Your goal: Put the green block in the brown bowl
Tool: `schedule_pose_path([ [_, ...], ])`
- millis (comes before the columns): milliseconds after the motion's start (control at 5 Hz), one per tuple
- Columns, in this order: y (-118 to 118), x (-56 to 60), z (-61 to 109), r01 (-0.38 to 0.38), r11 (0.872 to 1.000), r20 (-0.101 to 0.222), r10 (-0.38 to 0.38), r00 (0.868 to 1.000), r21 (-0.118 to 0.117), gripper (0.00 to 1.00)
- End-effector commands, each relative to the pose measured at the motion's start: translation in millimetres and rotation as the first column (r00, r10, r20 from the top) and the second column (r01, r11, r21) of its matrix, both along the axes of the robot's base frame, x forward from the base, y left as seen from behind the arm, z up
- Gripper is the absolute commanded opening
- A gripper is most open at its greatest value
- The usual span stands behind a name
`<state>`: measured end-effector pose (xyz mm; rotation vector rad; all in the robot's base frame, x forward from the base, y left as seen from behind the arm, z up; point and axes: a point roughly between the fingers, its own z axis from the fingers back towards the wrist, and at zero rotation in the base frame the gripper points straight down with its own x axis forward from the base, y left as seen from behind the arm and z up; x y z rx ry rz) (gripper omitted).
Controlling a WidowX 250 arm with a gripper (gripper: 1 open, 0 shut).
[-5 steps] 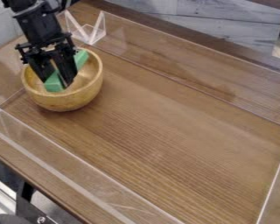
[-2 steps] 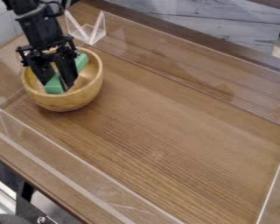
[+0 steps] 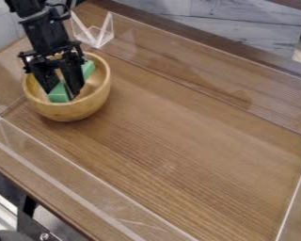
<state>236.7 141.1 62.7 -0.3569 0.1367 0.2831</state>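
Green block (image 3: 57,83) in brown bowl (image 3: 78,101); clear walls (image 3: 179,42) around.

Before me spreads a wood-grain table (image 3: 191,132), with clear plastic walls (image 3: 65,184) along its edges and a grey marbled surface (image 3: 241,24) beyond its far side.

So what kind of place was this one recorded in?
Probably a lab test bench: a wooden table fenced by clear plastic walls, holding only a brown bowl with a green block in the black gripper.
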Motion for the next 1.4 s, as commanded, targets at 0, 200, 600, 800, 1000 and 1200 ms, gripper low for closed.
schedule_pose_path([
  [0,4.0,9.7,13.6,0.008,0.999,0.033,-0.009,0.999,0.038,0.0],
  [200,2.8,10.2,12.8,0.006,0.999,0.023,-0.007,1.0,0.039,0.0],
  [600,-0.2,11.3,12.0,0.002,0.999,0.0,-0.002,1.0,0.041,0.0],
  [800,-1.7,11.8,11.9,0.0,0.999,-0.011,0.001,1.0,0.042,0.0],
  [1000,-3.4,12.4,11.9,-0.002,0.999,-0.021,0.003,1.0,0.042,0.0],
  [1200,-5.1,13.0,12.1,-0.004,0.999,-0.032,0.005,0.999,0.042,0.0],
])
